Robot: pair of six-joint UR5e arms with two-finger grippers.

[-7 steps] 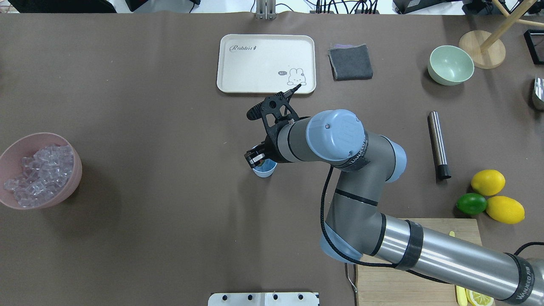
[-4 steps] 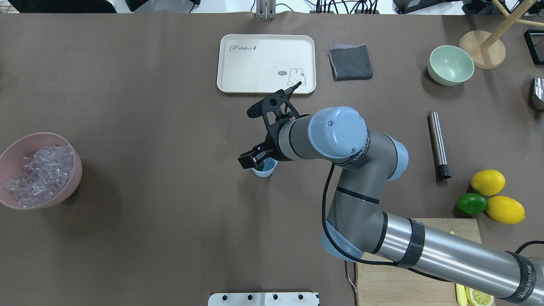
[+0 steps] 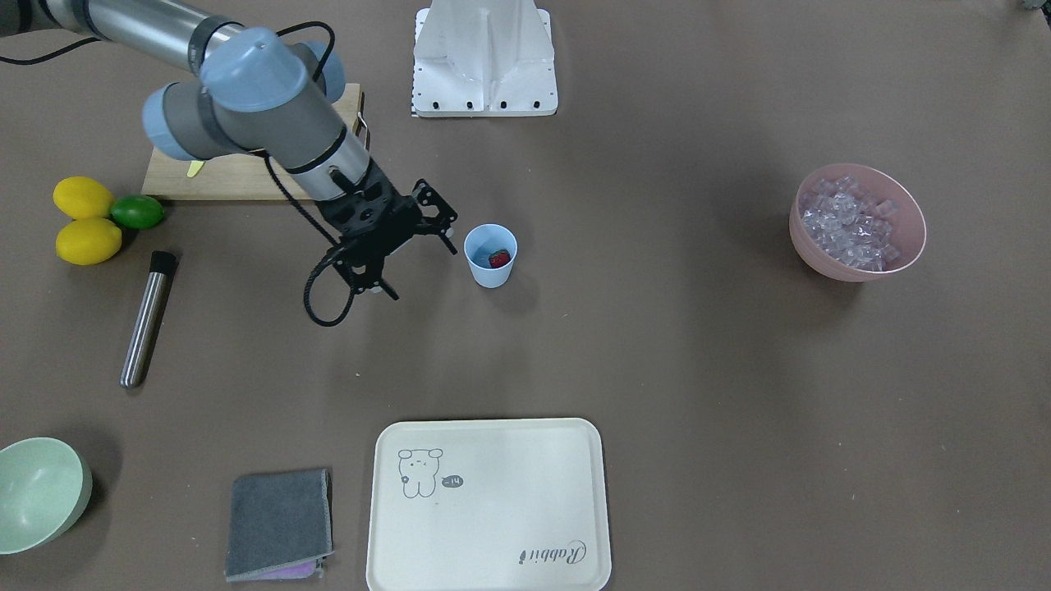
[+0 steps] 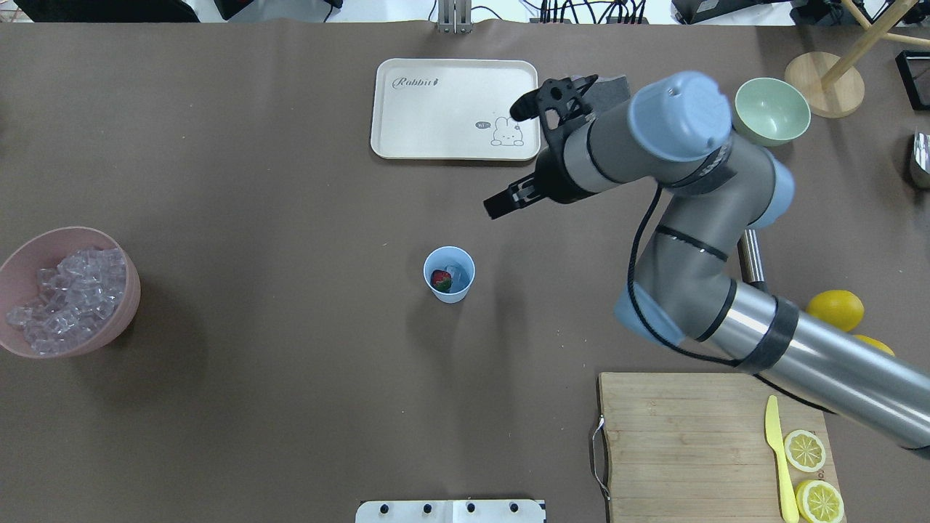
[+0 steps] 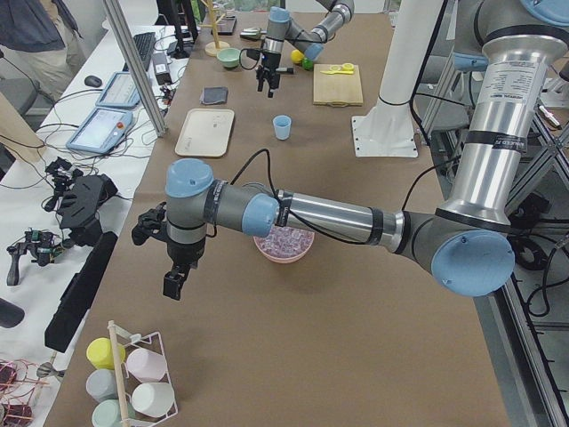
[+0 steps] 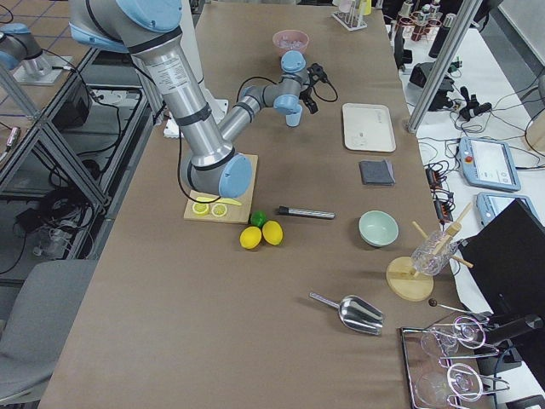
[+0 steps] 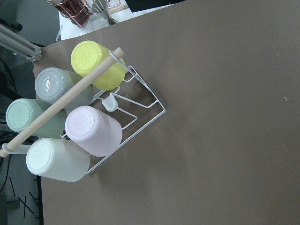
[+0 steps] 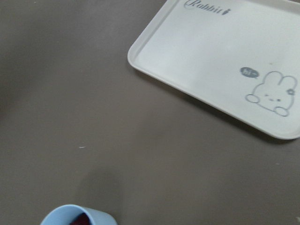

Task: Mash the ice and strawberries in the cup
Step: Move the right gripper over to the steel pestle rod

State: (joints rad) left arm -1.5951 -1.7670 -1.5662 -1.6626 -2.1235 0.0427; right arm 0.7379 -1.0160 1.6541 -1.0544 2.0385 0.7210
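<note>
Left claw (image 5: 173,283) shows only in the left-end view, so I can't tell its opening. The right wrist view cuts off the cup (image 4: 453,295) at the frame bottom. Cup is upright, mouth up, mid-desk, and holds the strawberry (image 4: 439,278); a pale bit beside it is unclear. Ice (image 4: 65,298) fills the pink bowl (image 4: 133,305), far left. Right claw (image 4: 500,206) is spread and empty, beyond the cup to its right.
</note>
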